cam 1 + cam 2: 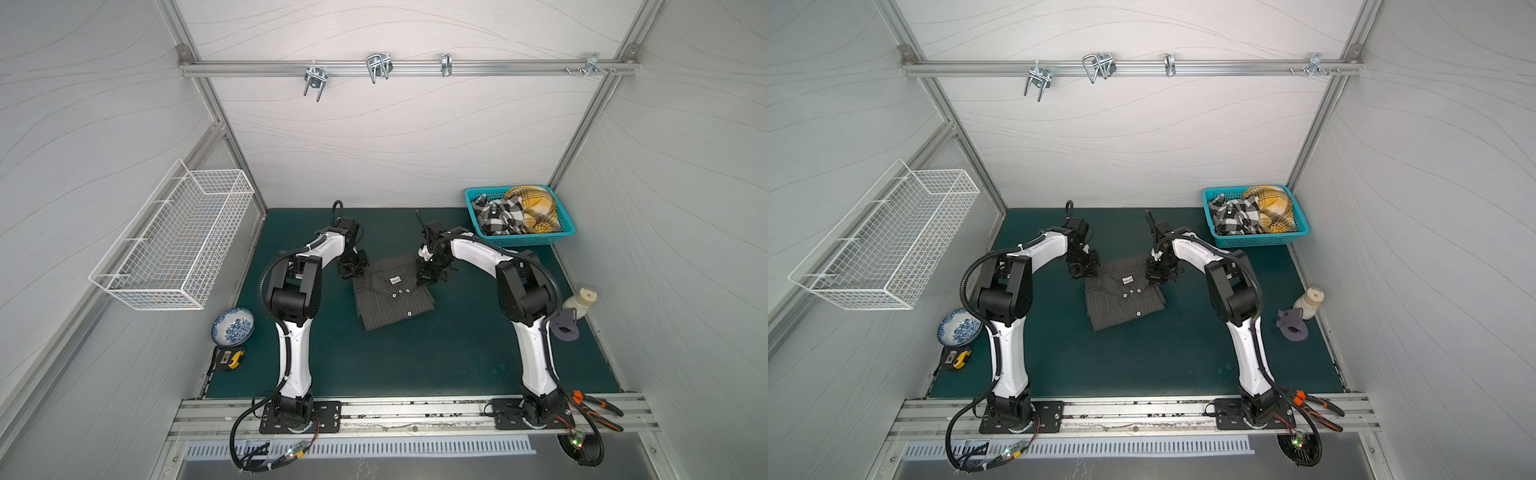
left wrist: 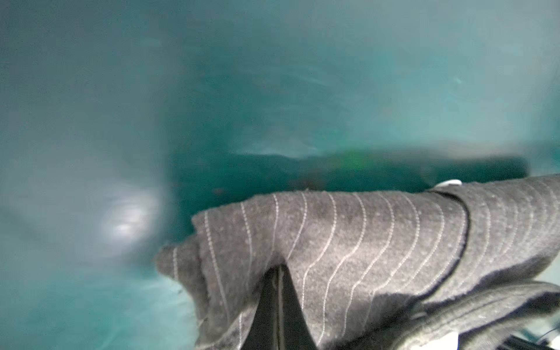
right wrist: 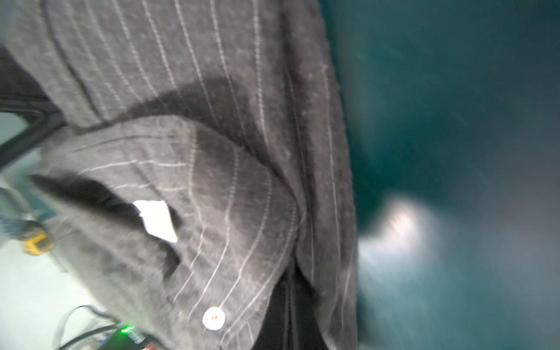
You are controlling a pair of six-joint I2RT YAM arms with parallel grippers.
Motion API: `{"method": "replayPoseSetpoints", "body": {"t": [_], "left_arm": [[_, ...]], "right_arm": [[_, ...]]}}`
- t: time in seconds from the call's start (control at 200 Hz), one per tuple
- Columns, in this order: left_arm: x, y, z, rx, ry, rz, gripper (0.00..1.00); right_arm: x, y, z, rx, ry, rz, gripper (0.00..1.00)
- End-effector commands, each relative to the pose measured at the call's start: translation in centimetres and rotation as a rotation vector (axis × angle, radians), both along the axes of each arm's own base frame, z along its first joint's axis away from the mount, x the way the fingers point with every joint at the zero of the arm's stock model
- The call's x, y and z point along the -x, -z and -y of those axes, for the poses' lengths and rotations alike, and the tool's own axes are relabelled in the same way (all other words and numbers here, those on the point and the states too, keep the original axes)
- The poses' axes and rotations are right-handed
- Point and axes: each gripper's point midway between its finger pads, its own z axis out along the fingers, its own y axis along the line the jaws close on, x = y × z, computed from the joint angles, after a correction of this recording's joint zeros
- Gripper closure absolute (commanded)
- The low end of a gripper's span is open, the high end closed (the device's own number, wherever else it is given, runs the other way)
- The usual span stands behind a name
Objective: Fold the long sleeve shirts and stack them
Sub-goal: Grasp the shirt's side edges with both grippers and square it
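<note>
L pincer (image 2: 279, 272), R pincer (image 3: 289, 280) pinch 1 pinstriped shirt (image 1: 390, 305); 1 checked shirt (image 1: 500, 214), 1 plaid shirt (image 1: 536, 208) in basket (image 1: 528, 241).

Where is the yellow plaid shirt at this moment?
In both top views the yellow plaid shirt lies in the teal basket at the far right, beside the checked shirt.

Pale grey panel walls (image 1: 395, 137) with faint wavy lines close 3 sides. Beneath the jaws lies a dark green mat (image 1: 415, 353). Beyond and above them an aluminium rail (image 1: 519, 66) carries 4 metal hooks (image 1: 378, 66). Far to their left a white wire basket (image 1: 174, 237) hangs on the wall.
</note>
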Motion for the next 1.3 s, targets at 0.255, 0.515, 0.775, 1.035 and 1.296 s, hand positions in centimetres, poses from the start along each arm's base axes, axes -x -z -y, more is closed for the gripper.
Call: {"method": "replayPoseSetpoints", "body": {"t": [0.255,0.515,0.775,1.035,1.296], "left_arm": [[2.4,-1.4,8.9,0.156,0.260,0.085,0.94],[2.9,-8.5,5.1,0.139,0.028,0.149,0.75],[9.4,-7.4,9.3,0.306,0.066,0.033,0.90],[11.1,-2.8,10.5,0.325,0.054,-0.072,0.94],[9.8,2.0,6.7,0.092,-0.017,-0.121,0.97]], "right_arm": [[3.7,-0.3,5.6,-0.026,0.216,-0.072,1.00],[3.7,1.5,7.9,0.021,0.265,-0.097,1.00],[3.9,0.5,8.7,0.015,0.330,-0.068,1.00],[4.2,1.3,9.8,0.042,0.386,-0.106,1.00],[4.2,2.2,11.8,0.088,0.412,-0.109,0.88]]}}
